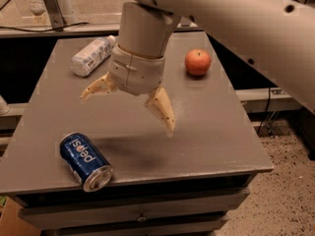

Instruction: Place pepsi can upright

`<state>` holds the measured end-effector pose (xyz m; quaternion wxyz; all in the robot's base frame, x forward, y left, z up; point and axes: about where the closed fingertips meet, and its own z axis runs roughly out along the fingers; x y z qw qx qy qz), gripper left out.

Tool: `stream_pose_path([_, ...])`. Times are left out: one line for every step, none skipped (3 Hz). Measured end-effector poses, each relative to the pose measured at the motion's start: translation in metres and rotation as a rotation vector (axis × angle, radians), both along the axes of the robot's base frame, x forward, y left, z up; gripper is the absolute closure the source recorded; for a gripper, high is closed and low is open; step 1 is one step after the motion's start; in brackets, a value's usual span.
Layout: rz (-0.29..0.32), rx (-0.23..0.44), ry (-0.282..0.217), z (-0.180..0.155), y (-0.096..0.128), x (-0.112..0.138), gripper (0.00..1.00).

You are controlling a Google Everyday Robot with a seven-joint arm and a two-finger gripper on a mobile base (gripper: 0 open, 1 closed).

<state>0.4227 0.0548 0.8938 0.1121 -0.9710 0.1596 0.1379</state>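
Camera view: spread hand (127, 114) hovers over the table (221, 146); pepsi can (85, 161) lies sideways, bottle (92, 56) and apple (198, 62) behind.

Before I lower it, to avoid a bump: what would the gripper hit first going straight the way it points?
Likely the bare grey tabletop: the open gripper hangs above it, clear of the lying dark-blue pepsi can; depth unclear.

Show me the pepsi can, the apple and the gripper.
pepsi can (83, 160), camera view, blue side; lies front left.
apple (198, 62), camera view, red front.
gripper (127, 113), camera view, between its open fingertips, above the table (221, 146).
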Motion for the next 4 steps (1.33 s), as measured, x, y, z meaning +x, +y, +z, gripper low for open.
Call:
stream_pose_path([0.172,0.057,0.052,-0.012,0.036,-0.011,0.0])
stream_pose_path([0.303,0.133,0.092,-0.013,0.063,-0.033,0.0])
stream_pose_path([0.427,0.208,0.125,-0.018,0.078,-0.06,0.0])
stream_pose_path([0.432,0.224,0.107,-0.017,0.083,-0.059,0.0])
